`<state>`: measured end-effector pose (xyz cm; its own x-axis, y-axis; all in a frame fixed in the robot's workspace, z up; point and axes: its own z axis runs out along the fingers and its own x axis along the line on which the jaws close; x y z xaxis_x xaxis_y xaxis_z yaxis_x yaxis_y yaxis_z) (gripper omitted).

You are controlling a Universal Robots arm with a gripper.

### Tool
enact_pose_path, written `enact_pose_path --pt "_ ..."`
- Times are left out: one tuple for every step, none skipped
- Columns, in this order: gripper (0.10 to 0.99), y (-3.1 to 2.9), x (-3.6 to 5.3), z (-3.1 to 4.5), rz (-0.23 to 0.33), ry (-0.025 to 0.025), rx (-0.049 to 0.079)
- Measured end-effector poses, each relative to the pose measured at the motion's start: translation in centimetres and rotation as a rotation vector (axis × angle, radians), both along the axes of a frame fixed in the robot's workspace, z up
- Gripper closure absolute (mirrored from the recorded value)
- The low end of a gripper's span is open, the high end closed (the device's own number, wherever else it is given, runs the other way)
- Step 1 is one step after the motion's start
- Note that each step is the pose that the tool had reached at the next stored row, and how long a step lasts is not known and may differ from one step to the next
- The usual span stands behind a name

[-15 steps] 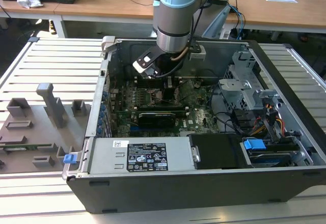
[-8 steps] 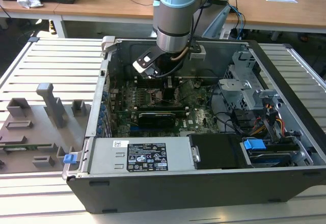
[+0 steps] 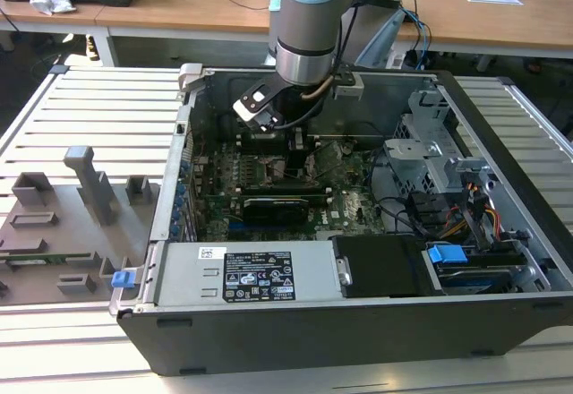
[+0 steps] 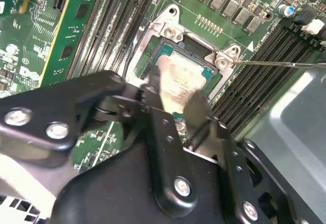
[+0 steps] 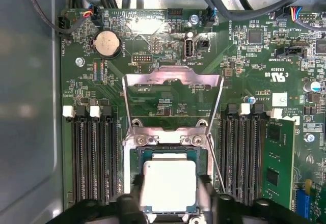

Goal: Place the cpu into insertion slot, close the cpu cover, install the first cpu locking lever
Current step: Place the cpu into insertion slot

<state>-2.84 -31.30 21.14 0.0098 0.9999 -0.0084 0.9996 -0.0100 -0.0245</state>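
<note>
The cpu [image 5: 169, 183], a silvery square chip, lies level inside the insertion slot [image 5: 168, 154], between the rows of black memory slots. My gripper [image 5: 170, 198] hangs straight over it. One black finger [image 5: 133, 196] stands on each side of the chip, but the gripper is still open around it. The second wrist view shows the cpu [image 4: 178, 76] between the same fingers [image 4: 196, 107]. The cpu cover [image 5: 173, 74] is flipped open behind the slot. A thin wire locking lever [image 5: 216, 163] stands loose beside the slot. In the exterior view the gripper [image 3: 300, 148] reaches down into the case.
The open computer case [image 3: 313, 322] lies on a slatted table. A black expansion card [image 3: 277, 204] sits in front of the slot. A drive cage [image 3: 430, 152] and cables fill the exterior view's right. Grey fixtures [image 3: 89, 184] stand on the left.
</note>
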Motion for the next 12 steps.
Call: enact_pose_path --pt "0.675 0.00 -0.01 0.00 0.000 0.0001 0.000" --pt "0.733 0.00 -0.01 0.00 0.000 0.0001 0.000" --pt "0.792 0.00 -0.01 0.00 0.000 0.0001 0.000" --pt "0.914 0.00 -0.01 0.00 0.000 0.0001 0.000" --pt "0.980 0.00 -0.01 0.00 0.000 0.0001 0.000" --pt "0.980 0.00 -0.02 0.00 0.000 0.0001 0.000" --pt "0.980 0.00 -0.02 0.00 0.000 0.0001 0.000" --pt "0.980 0.00 -0.02 0.00 0.000 0.0001 0.000" --pt "0.980 0.00 -0.02 0.00 0.000 0.0001 0.000" --pt "0.980 0.00 -0.02 0.00 0.000 0.0001 0.000" --pt "0.980 0.00 -0.02 0.00 0.000 0.0001 0.000" --pt "0.980 -0.01 -0.06 -0.01 0.000 0.0000 0.000"
